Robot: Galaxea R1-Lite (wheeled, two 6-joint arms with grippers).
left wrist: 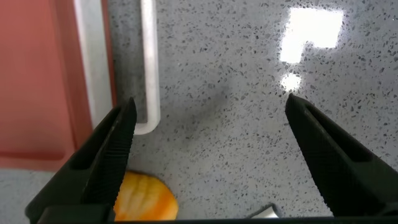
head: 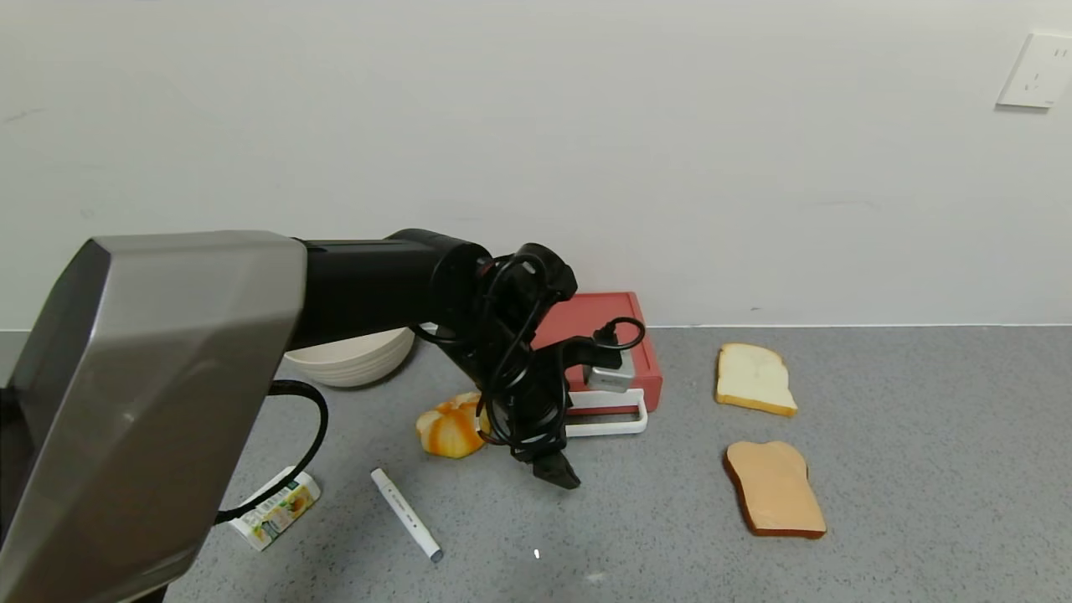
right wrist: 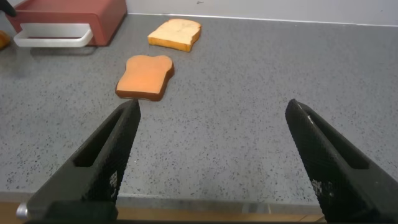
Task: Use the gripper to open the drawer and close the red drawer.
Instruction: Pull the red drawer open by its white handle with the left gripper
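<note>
Red drawer (head: 624, 335) sits at the back of the grey speckled surface (head: 904, 452), against the wall, approx centre of head view. Its white loop handle (head: 610, 419) points toward the robot; from here the tray looks pushed in, w/ the handle just proud of the front.

Left end effector (head: 557, 469) hangs at approx 7 o'clock from the handle, tips down near the surface, just in front of the drawer. Left wrist view: its fingers (left wrist: 112, 155) are spread wide apart, nothing between them, only bare surface; one finger is close beside the handle's corner (left wrist: 148, 74) but whether it touches, can't tell.

Clutter near the drawer:
- orange bread roll (head: 450, 429) at 9 o'clock from the handle, right beside the left arm's cables
- cream bowl (head: 356, 356) further out at 9 o'clock
- white marker pen (head: 406, 513) at 7 o'clock, nearer the robot
- small juice carton (head: 276, 508) lying flat, further left
- white bread slice (head: 754, 378) at 3 o'clock
- toast slice (head: 775, 488) at 4 o'clock

Right end effector (right wrist: 211, 162) shows only in its own wrist view, well above the surface, well apart from the drawer (right wrist: 74, 15), fingers (right wrist: 106, 162) wide apart, holding nothing. Both slices (right wrist: 146, 76) lie between it and the drawer.
</note>
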